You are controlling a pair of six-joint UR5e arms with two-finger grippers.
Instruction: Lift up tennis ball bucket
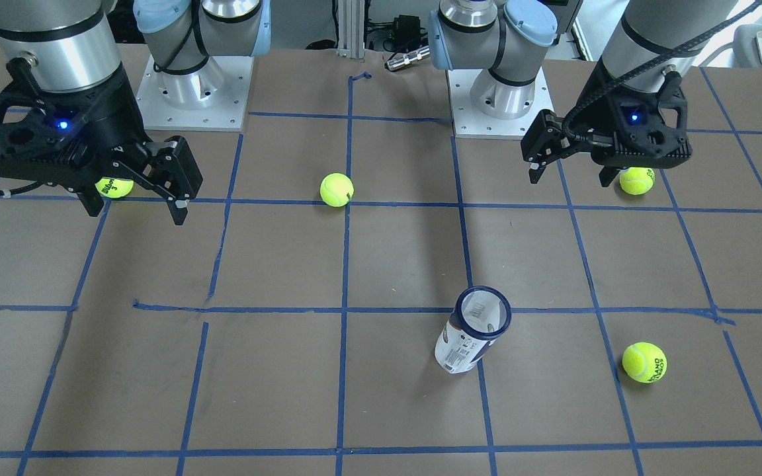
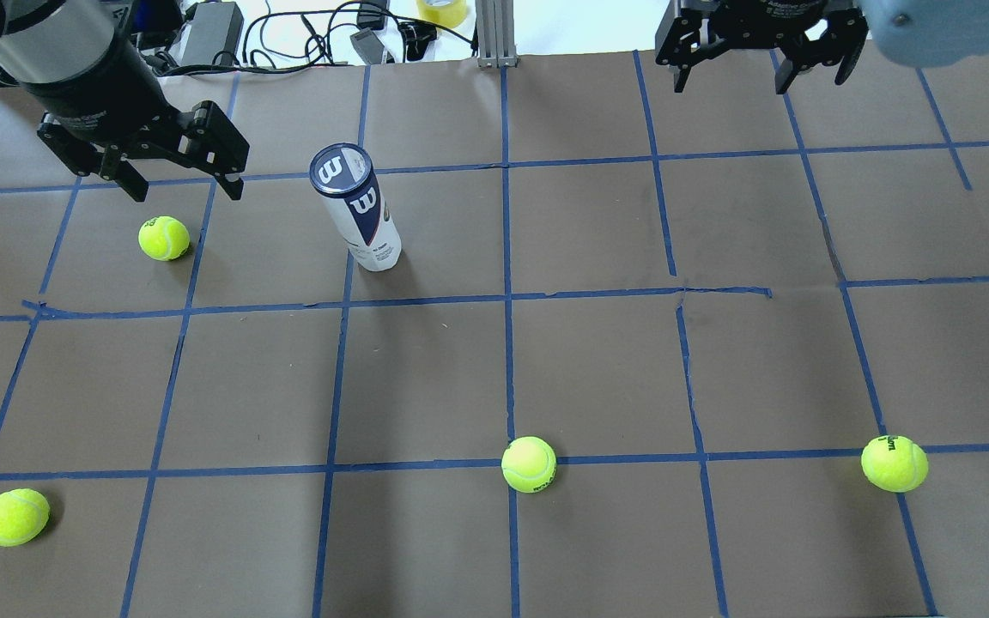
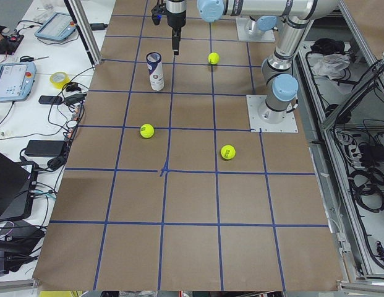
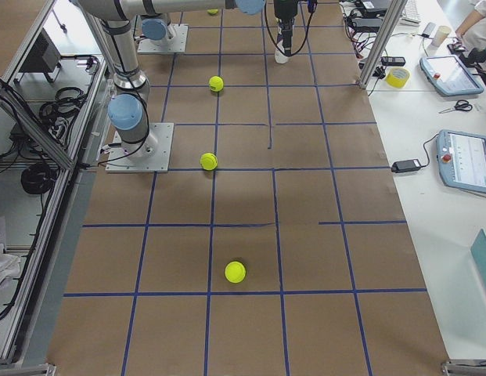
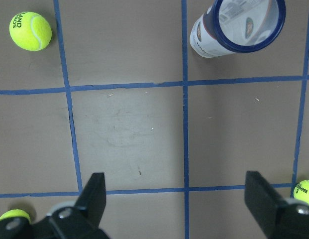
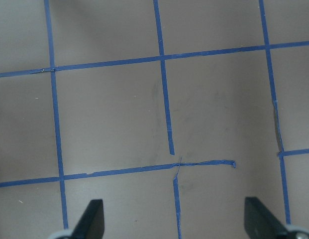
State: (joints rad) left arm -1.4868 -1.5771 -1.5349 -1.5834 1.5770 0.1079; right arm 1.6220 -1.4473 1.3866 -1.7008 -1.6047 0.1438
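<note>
The tennis ball bucket (image 1: 472, 330) is a slim clear tube with a white and navy label and a navy rim. It stands upright on the brown table, also in the overhead view (image 2: 355, 206). My left gripper (image 1: 571, 173) is open and empty, high above the table on the robot's side of the tube. In the left wrist view the tube (image 5: 238, 27) is at the top right, well beyond the fingers (image 5: 92, 195). My right gripper (image 1: 136, 208) is open and empty, far from the tube; it also shows in the overhead view (image 2: 761, 73).
Several yellow-green tennis balls lie on the taped grid: one (image 1: 644, 361) beside the tube, one (image 1: 637, 180) off to the side of my left gripper, one (image 1: 337, 190) mid-table, one (image 1: 114, 187) off to the side of my right gripper. The arm bases (image 1: 192, 89) stand at the robot's edge.
</note>
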